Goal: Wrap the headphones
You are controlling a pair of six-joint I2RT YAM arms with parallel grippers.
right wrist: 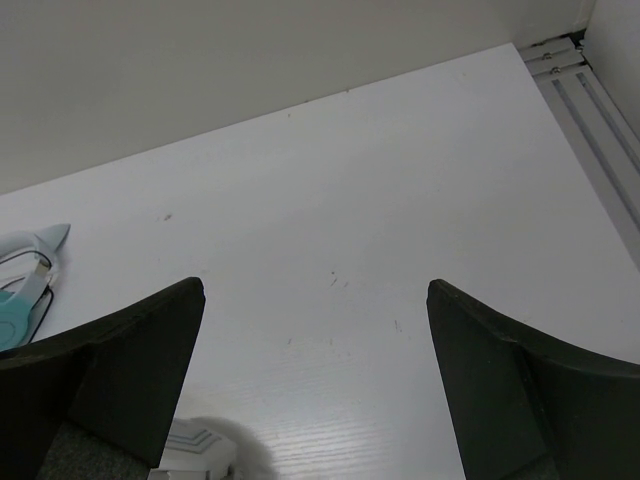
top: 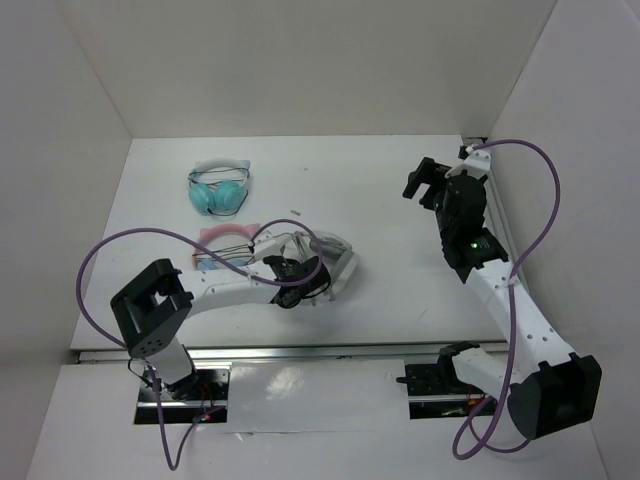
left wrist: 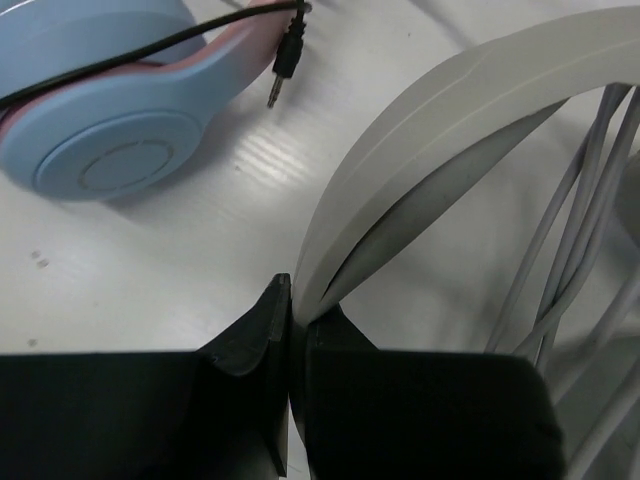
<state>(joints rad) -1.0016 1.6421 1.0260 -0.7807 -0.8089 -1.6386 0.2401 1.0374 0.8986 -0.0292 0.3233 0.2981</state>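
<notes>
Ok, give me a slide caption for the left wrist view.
Left gripper clamped on the grey-white headphones, cable strands alongside, blue-cupped pair behind.

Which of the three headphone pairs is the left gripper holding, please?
The grey-white headphones: the left gripper pinches their headband; the teal pair and pink-banded pair lie free.
</notes>
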